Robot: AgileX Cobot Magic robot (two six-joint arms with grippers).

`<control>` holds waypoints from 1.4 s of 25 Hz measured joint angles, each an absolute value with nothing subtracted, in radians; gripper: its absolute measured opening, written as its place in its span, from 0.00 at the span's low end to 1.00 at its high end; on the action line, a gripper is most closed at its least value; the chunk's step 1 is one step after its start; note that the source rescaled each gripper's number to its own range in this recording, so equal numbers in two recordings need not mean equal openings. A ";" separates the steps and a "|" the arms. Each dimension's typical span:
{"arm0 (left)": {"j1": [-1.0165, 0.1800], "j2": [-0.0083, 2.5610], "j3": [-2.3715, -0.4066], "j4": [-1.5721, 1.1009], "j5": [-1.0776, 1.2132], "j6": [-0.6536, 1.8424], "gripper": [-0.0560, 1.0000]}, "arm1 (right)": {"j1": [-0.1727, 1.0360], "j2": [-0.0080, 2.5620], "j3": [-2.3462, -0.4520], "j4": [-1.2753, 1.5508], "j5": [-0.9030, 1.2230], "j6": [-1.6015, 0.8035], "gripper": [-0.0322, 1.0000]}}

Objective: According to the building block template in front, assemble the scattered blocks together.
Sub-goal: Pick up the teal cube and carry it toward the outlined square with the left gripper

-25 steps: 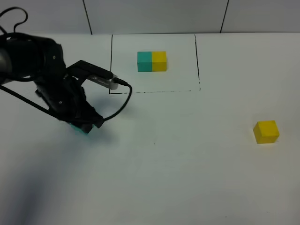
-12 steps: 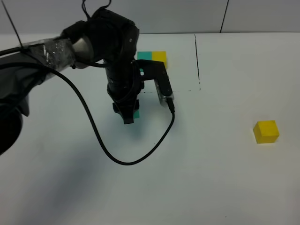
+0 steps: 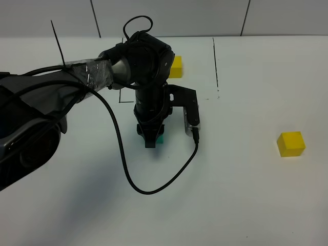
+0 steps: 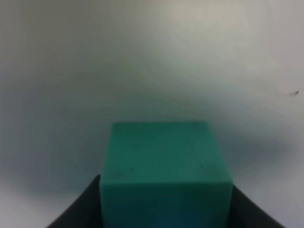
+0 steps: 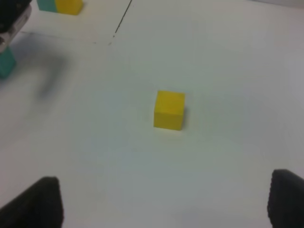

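Note:
My left gripper [image 3: 151, 139] is shut on the teal-green cube [image 3: 160, 138] and holds it low over the table, just in front of the drawn rectangle. The lower middle of the left wrist view is filled by that teal cube [image 4: 164, 164], which sits between dark fingers [image 4: 76, 213]. The left arm hides the teal half of the template, so only its yellow half [image 3: 176, 66] shows. Far to the right, the yellow cube [image 3: 291, 144] lies alone. In the right wrist view the yellow cube [image 5: 169, 110] rests ahead of my open right gripper [image 5: 166, 209], apart from it.
The thin black outline [image 3: 216, 61] marks the template zone at the back. A black cable [image 3: 148, 190] loops from the left arm down over the table. The right wrist view shows the template [image 5: 59, 5] at its far corner.
My left arm has swung from the far left to the middle, carrying the teal cube to just in front of the drawn rectangle. The yellow cube has not moved.

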State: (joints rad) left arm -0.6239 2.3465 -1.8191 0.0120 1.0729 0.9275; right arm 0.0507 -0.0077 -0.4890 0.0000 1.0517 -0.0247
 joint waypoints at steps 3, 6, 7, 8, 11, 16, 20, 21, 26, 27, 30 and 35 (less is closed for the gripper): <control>-0.624 2.347 -1.825 0.012 1.061 0.930 0.06 | 0.051 -0.008 -0.489 0.000 1.052 -0.025 0.77; -0.624 2.347 -1.826 0.012 1.043 0.931 0.06 | 0.051 -0.008 -0.489 0.000 1.052 -0.025 0.77; -0.624 2.347 -1.826 0.012 1.039 0.934 0.06 | 0.051 -0.008 -0.489 0.000 1.052 -0.025 0.77; -0.624 2.347 -1.826 0.011 1.037 0.940 0.06 | 0.051 -0.008 -0.489 0.000 1.052 -0.025 0.77; -0.624 2.347 -1.827 0.011 1.030 0.953 0.06 | 0.051 -0.008 -0.489 0.000 1.052 -0.025 0.77; -0.624 2.347 -1.827 -0.010 1.003 0.956 0.06 | 0.051 -0.008 -0.489 0.000 1.052 -0.025 0.77; -0.625 2.347 -1.827 -0.035 1.001 0.956 0.06 | 0.051 -0.008 -0.489 0.000 1.052 -0.025 0.77; -0.625 2.347 -1.827 -0.035 1.001 0.958 0.06 | 0.051 -0.008 -0.489 0.000 1.052 -0.025 0.77; -0.625 2.351 -1.830 -0.036 1.001 0.958 0.06 | 0.051 -0.008 -0.489 0.000 1.052 -0.025 0.77; -0.625 2.354 -1.831 -0.036 1.001 0.958 0.06 | 0.051 -0.008 -0.489 0.000 1.052 -0.025 0.77; -0.625 2.358 -1.835 -0.037 1.001 0.958 0.06 | 0.051 -0.008 -0.489 0.000 1.052 -0.025 0.77; -0.625 2.359 -1.835 -0.037 1.001 0.958 0.06 | 0.051 -0.008 -0.489 0.000 1.052 -0.025 0.77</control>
State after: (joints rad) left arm -0.6247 2.3587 -1.8354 -0.0367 1.0011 0.9577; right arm 0.0507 -0.0077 -0.4890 0.0000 1.0517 -0.0247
